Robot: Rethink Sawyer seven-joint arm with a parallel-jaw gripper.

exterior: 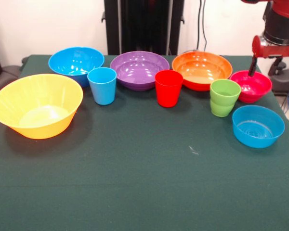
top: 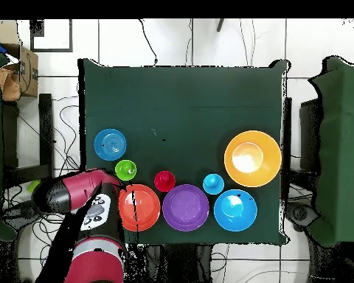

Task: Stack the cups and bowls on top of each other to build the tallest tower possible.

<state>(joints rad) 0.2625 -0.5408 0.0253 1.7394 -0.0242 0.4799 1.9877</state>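
Nothing stacked yet — all ware sitting separately on the green tabletop [exterior: 144, 192]. Gripper [exterior: 253, 72] reaching down into the small magenta bowl [exterior: 254, 89] near one side edge; cannot tell whether apart or together. Large bowls lining the robot-side edge — blue [exterior: 76, 62], purple [exterior: 139, 69], red-orange [exterior: 202, 70].

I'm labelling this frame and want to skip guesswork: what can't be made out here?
1. Small magenta bowl: in the overhead view, hidden under the arm.
2. Gripper: in the overhead view, also covered by the arm. In the front view, too little shows to tell open or shut.
3. Arm: in the front view, cut off by the top edge.
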